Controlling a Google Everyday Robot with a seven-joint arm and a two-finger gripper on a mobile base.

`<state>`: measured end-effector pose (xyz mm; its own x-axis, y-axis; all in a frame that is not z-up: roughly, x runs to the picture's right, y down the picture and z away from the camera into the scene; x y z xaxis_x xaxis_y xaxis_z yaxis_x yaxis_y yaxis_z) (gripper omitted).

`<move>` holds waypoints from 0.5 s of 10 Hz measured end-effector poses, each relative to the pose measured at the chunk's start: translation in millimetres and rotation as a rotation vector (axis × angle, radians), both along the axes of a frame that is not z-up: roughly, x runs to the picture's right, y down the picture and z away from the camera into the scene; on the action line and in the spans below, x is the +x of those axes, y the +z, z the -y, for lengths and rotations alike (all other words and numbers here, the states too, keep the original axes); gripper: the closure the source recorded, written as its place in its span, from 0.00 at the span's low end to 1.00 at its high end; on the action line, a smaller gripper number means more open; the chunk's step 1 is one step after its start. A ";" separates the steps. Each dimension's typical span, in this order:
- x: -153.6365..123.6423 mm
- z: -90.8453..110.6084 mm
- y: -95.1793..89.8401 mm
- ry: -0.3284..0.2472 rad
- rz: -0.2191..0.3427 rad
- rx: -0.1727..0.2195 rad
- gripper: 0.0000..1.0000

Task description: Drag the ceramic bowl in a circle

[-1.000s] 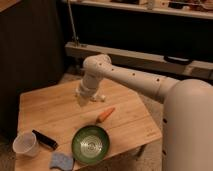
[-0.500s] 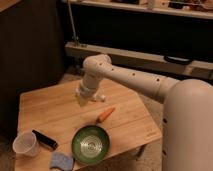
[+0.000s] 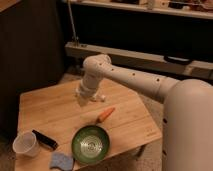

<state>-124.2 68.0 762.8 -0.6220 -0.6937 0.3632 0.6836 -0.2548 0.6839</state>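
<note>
The ceramic bowl point(image 3: 91, 145), wide, glossy green with pale rings in its centre, sits near the front edge of the wooden table point(image 3: 50, 107). My gripper point(image 3: 84, 97) hangs over the middle of the table, behind the bowl and slightly to its left, well apart from it. It is shut and holds nothing. The white arm reaches in from the right.
An orange carrot point(image 3: 105, 114) lies between the gripper and the bowl. At the front left stand a small white cup point(image 3: 25, 144), a black bar-shaped object point(image 3: 45, 139) and a blue sponge point(image 3: 62, 161). Dark shelving runs behind the table.
</note>
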 end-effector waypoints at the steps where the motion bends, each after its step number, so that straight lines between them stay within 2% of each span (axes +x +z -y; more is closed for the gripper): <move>1: 3.1 0.1 -1.0 0.010 0.000 -0.005 0.98; 3: 20.0 -5.1 -4.9 0.036 -0.009 -0.018 1.00; 4: 38.5 -13.6 -10.5 0.053 -0.015 -0.028 1.00; 5: 59.3 -23.2 -17.6 0.069 -0.021 -0.039 0.95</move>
